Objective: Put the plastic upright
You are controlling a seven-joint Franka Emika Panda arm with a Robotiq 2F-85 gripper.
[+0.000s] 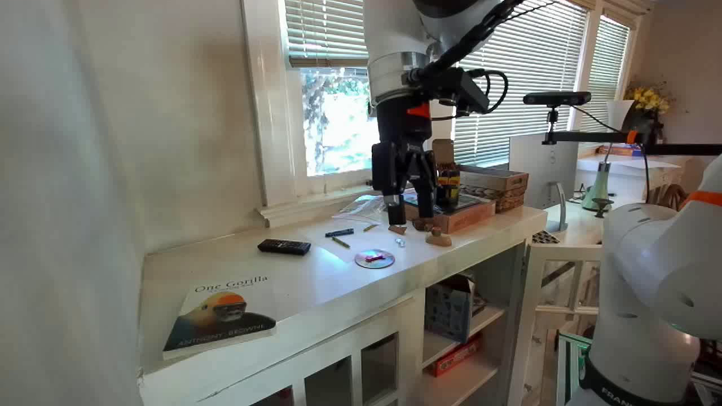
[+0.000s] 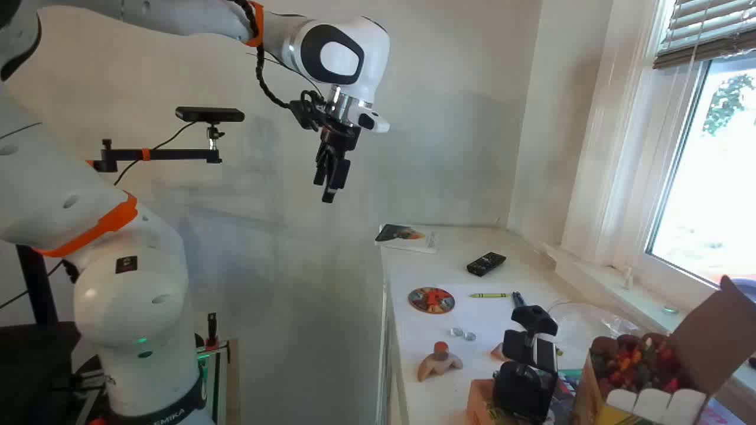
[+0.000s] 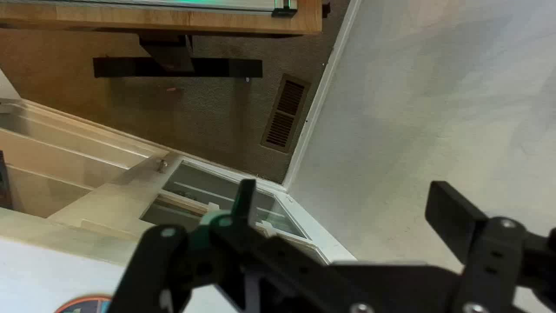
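Which thing the task calls the plastic is not certain. A clear, crumpled plastic bag (image 1: 362, 207) lies flat near the window sill; it also shows in an exterior view (image 2: 596, 320). Two small clear pieces (image 2: 462, 334) lie on white paper on the counter, near a shiny disc (image 2: 431, 300). They are small in an exterior view (image 1: 400, 242). My gripper (image 1: 412, 213) is open and empty, in the air above and in front of the counter (image 2: 466, 236). In the wrist view, the gripper (image 3: 347, 202) has nothing between its fingers; only the disc's edge (image 3: 87, 305) shows at the bottom left.
A book (image 1: 223, 318) and a remote (image 1: 284, 246) lie on the counter. A tan arched piece (image 2: 440, 361) stands near the front edge. A box of red items (image 2: 641, 366), a black device (image 2: 525, 360) and a basket (image 1: 493, 186) stand at one end. A cabinet door (image 1: 564, 287) hangs open.
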